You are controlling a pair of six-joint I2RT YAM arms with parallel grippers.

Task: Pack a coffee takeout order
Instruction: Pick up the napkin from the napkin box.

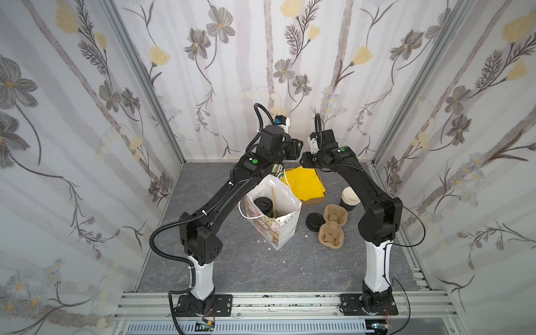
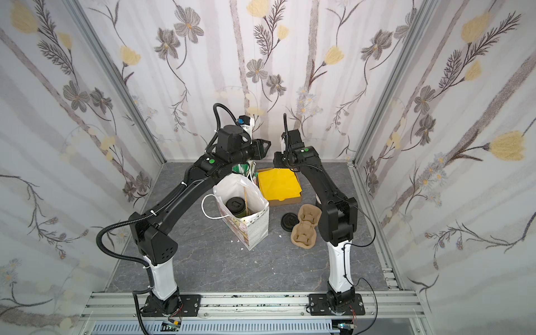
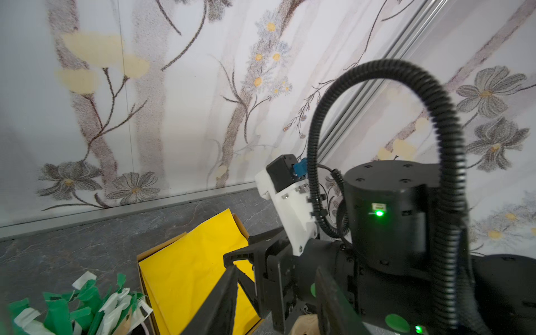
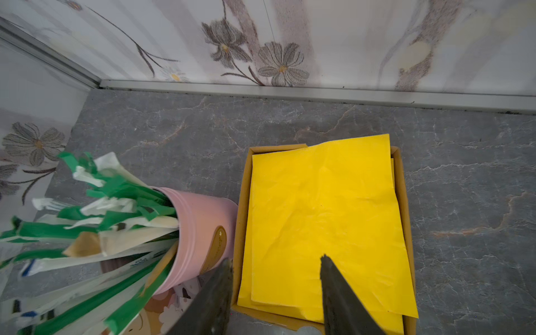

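Hovering over the shallow brown cardboard tray (image 4: 243, 220), the right hand (image 4: 276, 258) stood about half open, its two dark fingers apart above the top yellow sheet and gripping nothing; whether the tips touched the paper could not be told. The left hand (image 3: 275, 269), raised close to the right arm's wrist, was likewise part open and empty.

Items on the grey marbled surface (image 1: 246, 269):
- White paper gift bag with patterned sides (image 1: 285, 229): one, upright, mouth open, between the two arms.
- Small green paper cup with black plastic lid (image 1: 263, 204): one, upright inside the bag.
- Thin tan stick (image 1: 273, 200): one, leaning inside the bag beside the cup.
- Folded bright yellow napkin (image 4: 319, 217): one pile in the tray, outside the bag; sheets not countable.
- Pink ribbed pot of green-and-white wrapped sticks (image 4: 203, 223): one, just beside the tray.
- Tan pulp cup carrier (image 1: 332, 226): one, right of the bag.
- Loose round black lid (image 1: 313, 222): one, against the carrier.
- Stack of lidless black cups with cream insides (image 1: 349, 195): one stack behind the carrier; number of cups unclear.
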